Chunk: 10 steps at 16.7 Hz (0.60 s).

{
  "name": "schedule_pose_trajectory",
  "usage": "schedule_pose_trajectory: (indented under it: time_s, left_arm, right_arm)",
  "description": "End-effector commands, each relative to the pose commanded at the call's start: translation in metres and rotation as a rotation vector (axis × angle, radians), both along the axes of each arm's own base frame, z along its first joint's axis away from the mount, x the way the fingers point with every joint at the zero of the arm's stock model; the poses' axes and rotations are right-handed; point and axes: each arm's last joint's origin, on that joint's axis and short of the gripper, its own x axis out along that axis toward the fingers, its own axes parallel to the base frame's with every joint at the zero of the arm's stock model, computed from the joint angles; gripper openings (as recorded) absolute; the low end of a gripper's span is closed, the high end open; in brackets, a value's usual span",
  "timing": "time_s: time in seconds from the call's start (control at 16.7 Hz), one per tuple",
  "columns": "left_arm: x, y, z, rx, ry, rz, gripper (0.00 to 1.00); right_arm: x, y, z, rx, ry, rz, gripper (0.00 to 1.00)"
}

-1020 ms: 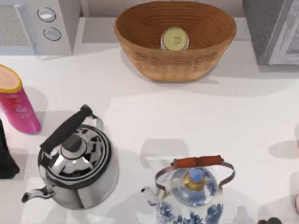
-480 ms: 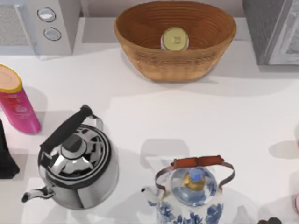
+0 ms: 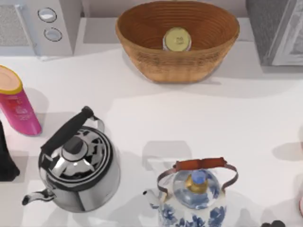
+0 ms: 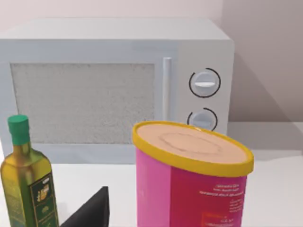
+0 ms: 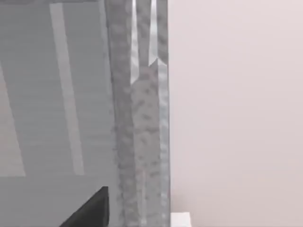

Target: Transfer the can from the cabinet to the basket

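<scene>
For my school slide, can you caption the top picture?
Can sits in the basket, two kettles in front.

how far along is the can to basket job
It looks done: the can stands upright inside the basket at the back of the table, with no claw on it. Nothing is in hand now. The left arm sits at the table's left edge beside the pink tube. From what shows, nothing is left beyond keeping the arms parked.

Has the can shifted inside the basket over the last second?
No. In the top view the can sits at the same spot inside the basket, toward its back wall, level with the microwave's lower knob just as before.
</scene>
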Motion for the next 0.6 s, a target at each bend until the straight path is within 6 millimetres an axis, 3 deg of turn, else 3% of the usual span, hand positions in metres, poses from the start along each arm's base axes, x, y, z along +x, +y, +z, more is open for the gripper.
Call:
schedule_pose_trajectory:
  time_s: [0.18,0.36,0.6]
  left_arm:
    - [0.000,0.000,0.000,0.000,0.000,0.000,1.00]
    - [0.000,0.000,0.000,0.000,0.000,0.000,1.00]
    - [0.000,0.000,0.000,0.000,0.000,0.000,1.00]
  right_arm:
    - [-0.004,0.009,0.067,0.012,0.007,0.000,1.00]
    - [-0.015,0.034,0.126,0.009,0.005,0.001,1.00]
    - [-0.031,0.069,0.176,-0.018,-0.010,0.003,1.00]
